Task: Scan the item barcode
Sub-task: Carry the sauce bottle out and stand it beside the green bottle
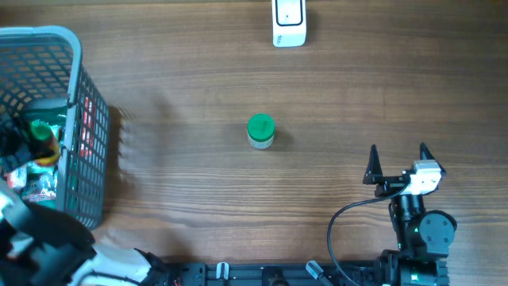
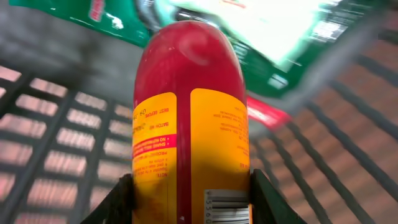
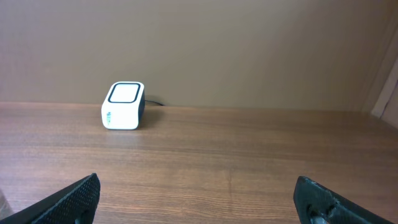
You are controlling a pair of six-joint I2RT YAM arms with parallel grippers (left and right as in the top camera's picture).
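One bottle [image 2: 189, 112] inside the left pincer [image 2: 193, 200].

The red bottle [image 2: 186, 81] is carrying a yellow label [image 2: 217, 137] whose small print is appearing upside down in the left wrist view. "BEST BEFORE" and "BATCH NO" are probably among its lines. A barcode [image 2: 227, 208] with digits is showing at the label's near edge, too cropped to read.
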